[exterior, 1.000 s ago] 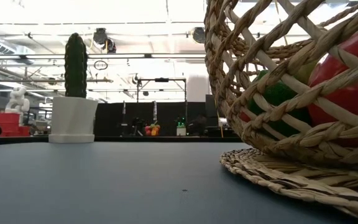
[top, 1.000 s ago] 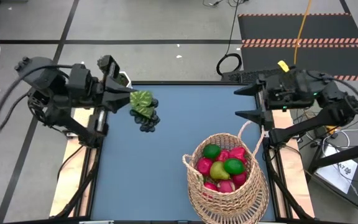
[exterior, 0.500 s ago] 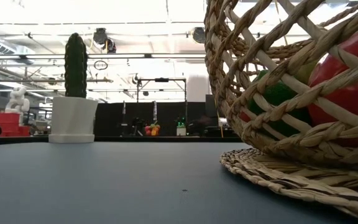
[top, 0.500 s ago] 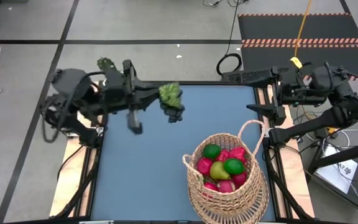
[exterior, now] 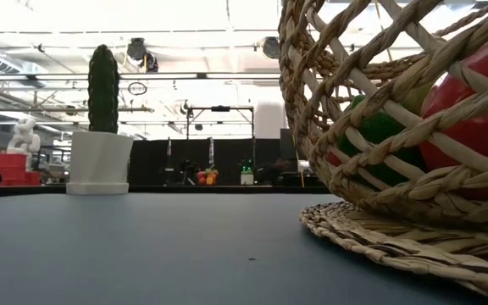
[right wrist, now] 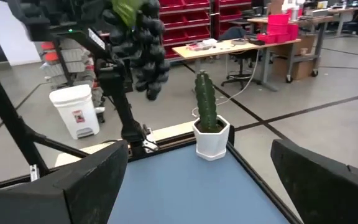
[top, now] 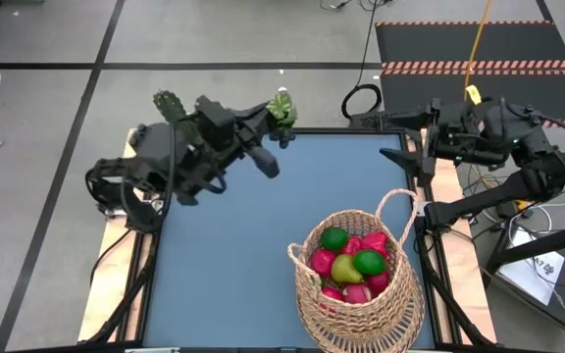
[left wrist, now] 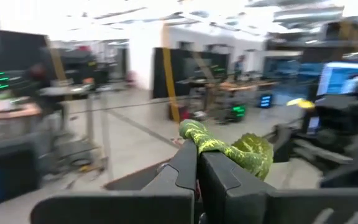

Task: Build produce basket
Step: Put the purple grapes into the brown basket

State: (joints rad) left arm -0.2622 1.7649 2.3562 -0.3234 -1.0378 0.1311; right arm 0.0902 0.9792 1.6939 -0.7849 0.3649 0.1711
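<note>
While pinched in left gripper (top: pixel 281 116), grape bunch (right wrist: pixel 143 53), aloft

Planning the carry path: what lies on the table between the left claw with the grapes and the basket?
Nothing: the high view shows only bare blue table between the left claw holding the grapes and the basket.

An overhead camera is looking straight down on the basket (top: pixel 358 284) and both arms. A table-level camera is sitting right against the basket (exterior: pixel 405 144) (its weave filling one side), facing the cactus pot (exterior: pixel 99 161). The right wrist camera is facing that pot (right wrist: pixel 211 138) too; the left wrist camera is looking roomward.
</note>
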